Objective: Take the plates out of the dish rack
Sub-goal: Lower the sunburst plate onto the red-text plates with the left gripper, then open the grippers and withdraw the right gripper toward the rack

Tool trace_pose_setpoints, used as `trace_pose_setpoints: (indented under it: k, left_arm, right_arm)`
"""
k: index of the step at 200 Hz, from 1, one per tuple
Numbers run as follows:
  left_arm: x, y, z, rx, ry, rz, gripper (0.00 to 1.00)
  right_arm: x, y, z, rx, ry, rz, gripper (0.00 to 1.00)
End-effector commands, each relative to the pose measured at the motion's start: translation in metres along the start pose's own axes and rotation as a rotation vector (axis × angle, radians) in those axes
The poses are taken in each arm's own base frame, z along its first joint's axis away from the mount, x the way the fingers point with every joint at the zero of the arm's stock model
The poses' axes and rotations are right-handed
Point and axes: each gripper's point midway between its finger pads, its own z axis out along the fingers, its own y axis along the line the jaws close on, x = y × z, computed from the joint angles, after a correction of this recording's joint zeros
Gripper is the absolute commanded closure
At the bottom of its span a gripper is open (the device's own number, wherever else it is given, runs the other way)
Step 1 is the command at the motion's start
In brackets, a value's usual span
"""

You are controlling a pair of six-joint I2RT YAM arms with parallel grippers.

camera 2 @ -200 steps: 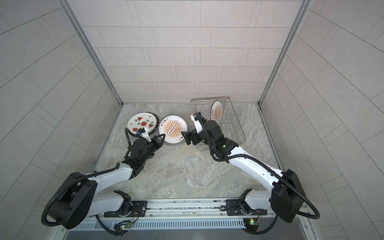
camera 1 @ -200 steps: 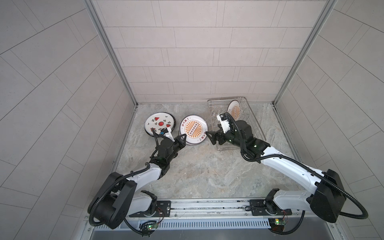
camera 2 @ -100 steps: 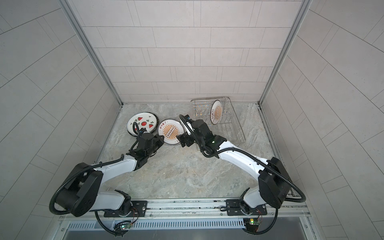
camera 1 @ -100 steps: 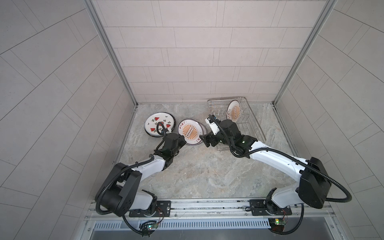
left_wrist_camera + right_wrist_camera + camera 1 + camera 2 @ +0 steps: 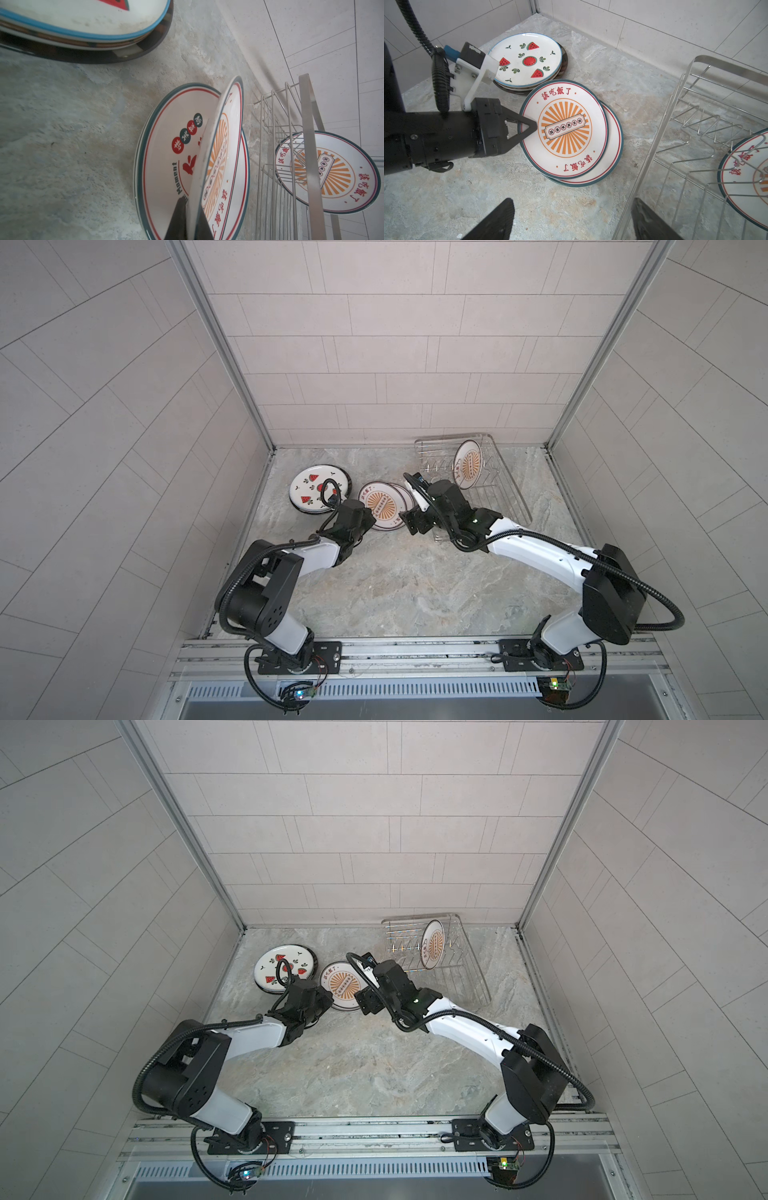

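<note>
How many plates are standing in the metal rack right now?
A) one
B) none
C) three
A: only one orange sunburst plate stands upright among the wires of the rack.

Fixed surroundings, itemised:
- Tabletop (image 5: 395,585): grey stone-look slab with pale brown veining, matt, lightly mottled; the same surface fills the foreground of the right wrist view (image 5: 560,209)
- Back wall (image 5: 399,364): pale beige rectangular tiles in staggered rows
- Left side wall (image 5: 104,448), right side wall (image 5: 685,448): matching tiles, joints running diagonally
- Corner posts (image 5: 224,348), (image 5: 604,348): silver metal, one at each rear corner
- Front rail (image 5: 415,651): silver metal, along the near table edge
- Vent strip (image 5: 415,691): slotted, just below the rail
</note>
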Motion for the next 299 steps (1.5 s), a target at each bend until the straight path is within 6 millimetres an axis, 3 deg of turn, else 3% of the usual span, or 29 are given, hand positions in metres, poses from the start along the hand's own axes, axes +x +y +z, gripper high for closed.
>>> trace_pose_setpoints:
  k: [1,64,86,133,151,228,251,299]
  left_arm:
    - [-0.007,-0.009,0.006,0.03,-0.013,-0.027,1.0]
    - [-0.003,0.005,0.013,-0.021,0.005,-0.017,0.89]
    - [-0.004,0.007,0.012,-0.029,-0.004,-0.008,0.78]
    - [-0.006,0.013,0.012,-0.087,0.0,0.033,0.77]
    - [-0.008,0.013,0.009,-0.094,-0.009,0.047,0.72]
    - [-0.009,0.017,0.006,-0.125,-0.033,0.048,0.71]
    - [-0.013,0.023,0.001,-0.141,-0.059,0.048,0.56]
    - [-0.013,0.024,-0.004,-0.138,-0.064,0.054,0.55]
  right_arm:
    - [-0.004,0.0,0.001,0.017,0.004,-0.027,0.1]
    - [-0.001,0.001,0.011,0.019,0.045,-0.021,0.12]
    - [-0.001,0.001,0.013,0.02,0.044,-0.022,0.12]
    - [-0.002,0.001,0.015,0.022,0.057,-0.025,0.12]
    - [-0.004,0.001,0.014,0.024,0.06,-0.03,0.13]
    - [-0.003,-0.001,0.008,0.031,0.055,-0.035,0.13]
    - [-0.003,-0.005,0.004,0.052,0.05,-0.029,0.14]
    - [-0.005,-0.005,-0.006,0.048,0.032,-0.017,0.14]
